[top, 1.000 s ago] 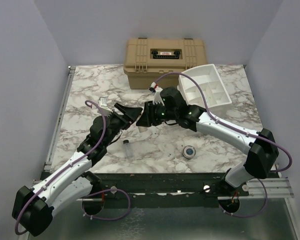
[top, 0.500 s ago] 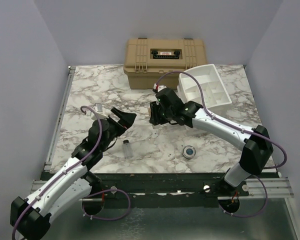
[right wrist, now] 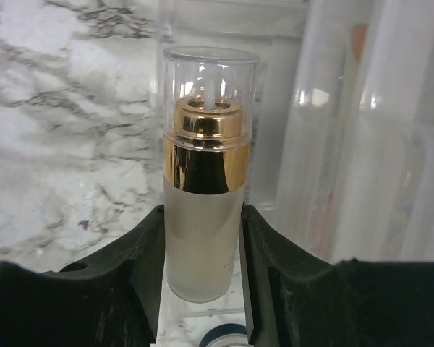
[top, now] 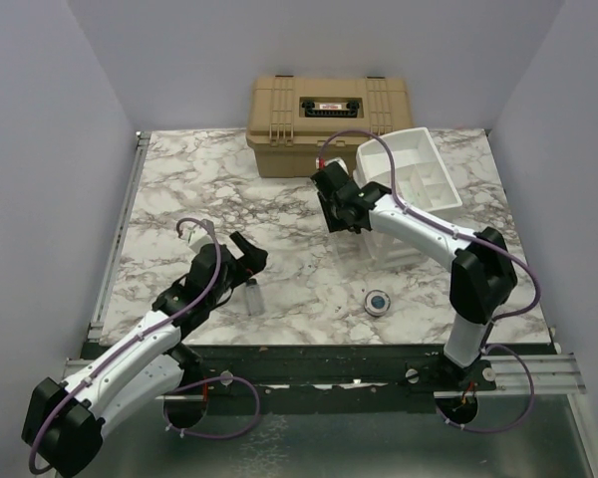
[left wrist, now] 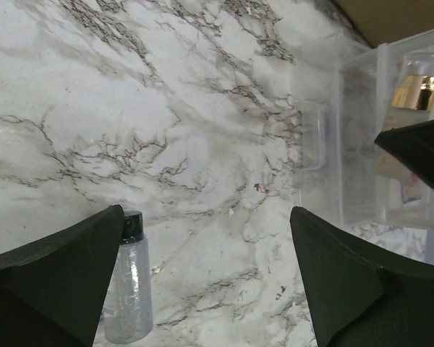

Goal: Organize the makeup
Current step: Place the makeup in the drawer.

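Frosted bottle pinched in right gripper; left gripper wide, empty; bottle could clip organizer wall and slip

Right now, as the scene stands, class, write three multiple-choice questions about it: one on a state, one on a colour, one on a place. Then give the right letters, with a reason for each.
1. The left hand is: A. shut on a bottle; B. open and empty; C. out of sight.
2. The collar on the frosted bottle in the right hand is: A. blue; B. black; C. gold.
3. The small round jar sits: A. on the marble table; B. in the left hand; C. on top of the frosted bottle.

Answers: 1 B, its wrist view shows the jaws wide apart with nothing gripped between them. 2 C, the right wrist view shows a shiny gold band under the clear cap. 3 A, the top view shows it alone on the marble, apart from both hands.
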Robot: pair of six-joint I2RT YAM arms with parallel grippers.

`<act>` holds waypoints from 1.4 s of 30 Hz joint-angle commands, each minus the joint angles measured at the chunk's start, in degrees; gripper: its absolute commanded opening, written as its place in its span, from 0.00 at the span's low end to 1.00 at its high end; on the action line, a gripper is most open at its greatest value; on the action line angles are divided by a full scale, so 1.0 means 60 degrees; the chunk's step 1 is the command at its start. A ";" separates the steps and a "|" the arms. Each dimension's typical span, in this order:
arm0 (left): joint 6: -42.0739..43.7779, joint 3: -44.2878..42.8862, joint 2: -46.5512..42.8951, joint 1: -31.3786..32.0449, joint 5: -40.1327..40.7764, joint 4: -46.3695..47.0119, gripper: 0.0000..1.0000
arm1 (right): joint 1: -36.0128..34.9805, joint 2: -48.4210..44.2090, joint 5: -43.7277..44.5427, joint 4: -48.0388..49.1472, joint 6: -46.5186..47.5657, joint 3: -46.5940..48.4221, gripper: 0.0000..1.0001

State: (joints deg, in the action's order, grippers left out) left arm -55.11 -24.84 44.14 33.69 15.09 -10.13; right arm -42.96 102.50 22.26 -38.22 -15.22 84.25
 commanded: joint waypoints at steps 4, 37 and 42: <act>0.1163 0.0106 0.0808 -0.0062 0.0213 -0.0438 0.99 | 0.0438 0.1011 0.0849 -0.0080 0.0727 0.0701 0.36; 0.2066 0.0214 0.3063 -0.0068 -0.0022 0.0072 0.69 | 0.0525 0.2833 -0.0198 0.0007 0.1352 0.1802 0.52; 0.2095 0.0189 0.3405 -0.0064 -0.0070 0.0298 0.63 | 0.0538 0.2663 -0.0285 -0.0052 0.1415 0.1842 0.54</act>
State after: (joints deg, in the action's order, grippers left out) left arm -43.35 -24.38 63.02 33.69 15.22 -10.39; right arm -39.57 118.89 22.74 -38.63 -7.35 94.15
